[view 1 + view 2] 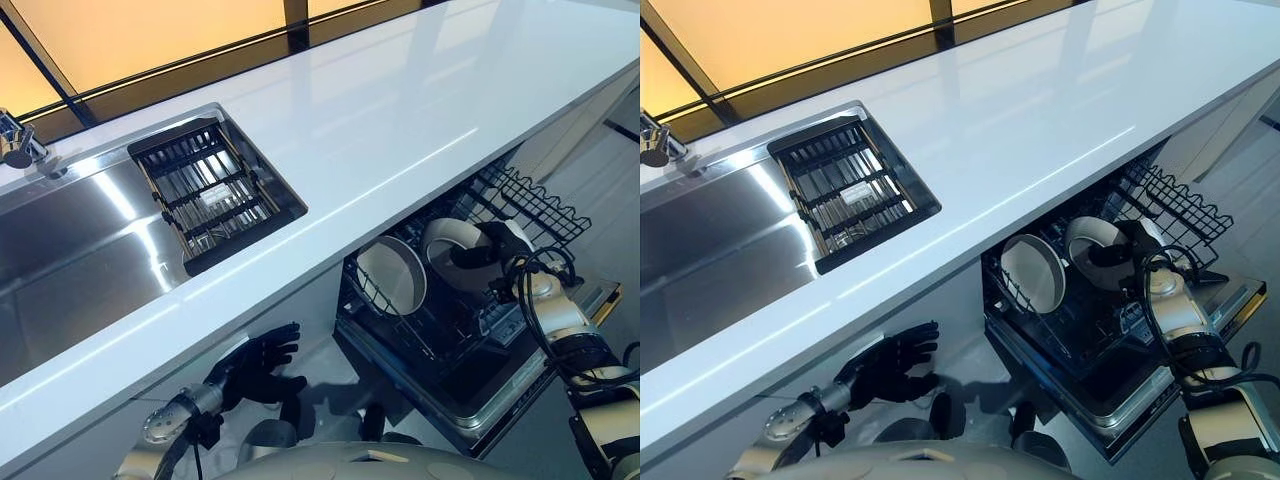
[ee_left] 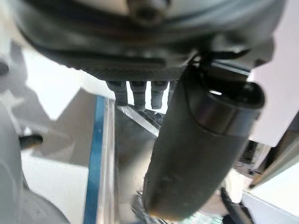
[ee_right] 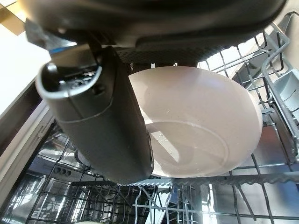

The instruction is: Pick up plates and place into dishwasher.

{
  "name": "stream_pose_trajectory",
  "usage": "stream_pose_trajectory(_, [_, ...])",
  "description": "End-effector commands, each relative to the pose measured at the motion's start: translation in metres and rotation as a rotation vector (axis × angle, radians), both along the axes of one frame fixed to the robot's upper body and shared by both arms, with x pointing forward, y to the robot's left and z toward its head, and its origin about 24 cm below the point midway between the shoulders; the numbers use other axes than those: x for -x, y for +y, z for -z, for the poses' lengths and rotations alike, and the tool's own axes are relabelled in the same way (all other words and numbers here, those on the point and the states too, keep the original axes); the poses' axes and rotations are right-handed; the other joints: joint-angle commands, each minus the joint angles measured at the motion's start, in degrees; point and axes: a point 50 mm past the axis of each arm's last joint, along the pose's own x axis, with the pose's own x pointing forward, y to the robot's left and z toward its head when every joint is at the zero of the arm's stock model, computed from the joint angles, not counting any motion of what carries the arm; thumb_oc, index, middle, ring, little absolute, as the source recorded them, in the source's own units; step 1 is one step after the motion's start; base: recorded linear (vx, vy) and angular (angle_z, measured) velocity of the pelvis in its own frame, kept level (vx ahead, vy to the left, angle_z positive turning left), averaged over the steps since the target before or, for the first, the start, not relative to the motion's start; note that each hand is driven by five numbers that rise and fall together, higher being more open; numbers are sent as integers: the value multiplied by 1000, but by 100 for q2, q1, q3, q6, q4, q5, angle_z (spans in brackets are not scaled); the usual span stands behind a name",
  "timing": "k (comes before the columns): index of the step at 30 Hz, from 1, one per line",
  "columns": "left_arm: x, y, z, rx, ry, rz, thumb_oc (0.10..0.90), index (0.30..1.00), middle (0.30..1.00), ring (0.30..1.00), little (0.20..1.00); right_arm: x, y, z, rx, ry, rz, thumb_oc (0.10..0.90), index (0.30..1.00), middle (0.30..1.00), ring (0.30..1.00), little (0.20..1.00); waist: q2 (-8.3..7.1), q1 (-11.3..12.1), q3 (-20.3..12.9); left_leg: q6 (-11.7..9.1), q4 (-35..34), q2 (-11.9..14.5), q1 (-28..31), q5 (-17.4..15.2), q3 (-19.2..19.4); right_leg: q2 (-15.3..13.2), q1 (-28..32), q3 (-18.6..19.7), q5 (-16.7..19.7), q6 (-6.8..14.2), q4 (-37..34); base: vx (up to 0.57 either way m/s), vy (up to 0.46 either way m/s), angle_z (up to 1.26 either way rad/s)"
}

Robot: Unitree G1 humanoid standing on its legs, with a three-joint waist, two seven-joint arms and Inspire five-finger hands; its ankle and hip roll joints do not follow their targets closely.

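Two plates in dishwasher rack [image 1: 530,200] — right hand [image 3: 100,126] gripping one plate [image 3: 196,126]; left hand [image 1: 262,365] open, empty.

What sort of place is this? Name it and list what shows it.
A kitchen, most likely: a long white countertop with an inset steel sink, and below it an open dishwasher rack where the right hand holds a white plate.

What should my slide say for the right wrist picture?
Right hand holding a white plate over the dishwasher rack.
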Motion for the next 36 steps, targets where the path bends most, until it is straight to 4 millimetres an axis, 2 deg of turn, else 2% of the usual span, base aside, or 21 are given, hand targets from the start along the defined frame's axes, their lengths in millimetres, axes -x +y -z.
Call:
stream_pose_trajectory(1, [-45,36,-32,-237,-252,-86,800,900,900,900,900,-29,13,-42,-4,-159,-86,100,300,300,300,200,-194,85,-209,219,14,-304,1,-246,240,-58,266,89,-85,205,54,1,15,4])
stream_pose_trajectory(6, [-19,49,7,-413,-87,-137,800,900,900,900,900,-31,15,-31,-19,-92,-79,100,300,300,300,200,-218,51,-204,216,14,-308,2,-255,269,-47,256,114,-92,204,54,-2,6,1])
stream_pose_trajectory(9, [-4,53,24,-501,-46,-158,800,900,900,900,900,-33,12,-24,-42,-52,-70,100,300,300,300,200,-233,57,-188,202,14,-292,52,-327,299,-41,292,132,-136,218,54,-11,2,-1])
stream_pose_trajectory(16, [2,48,35,-576,-34,-139,800,900,900,900,900,-36,17,-6,-129,22,-66,100,300,300,300,200,-241,125,-138,208,14,-295,48,-331,293,-37,283,140,-130,200,54,3,0,-1])
stream_pose_trajectory(19, [5,37,40,-562,-14,-65,800,900,900,900,900,-37,22,5,-212,49,-46,100,300,300,300,200,-199,176,-84,206,14,-291,15,-313,274,-41,266,134,-119,191,54,-4,2,-1])
stream_pose_trajectory(27, [12,34,51,-523,86,-115,800,900,900,900,900,-41,30,16,-296,89,-21,100,300,300,300,200,-105,246,-19,198,14,-303,-53,-270,200,-54,222,112,-110,166,54,0,0,0])
stream_pose_trajectory(36, [-3,28,44,-523,38,-139,800,900,900,900,900,-41,38,22,-297,127,-63,100,300,300,300,200,-33,312,111,183,14,-311,-190,-200,110,-94,132,54,-88,149,74,-33,5,1])
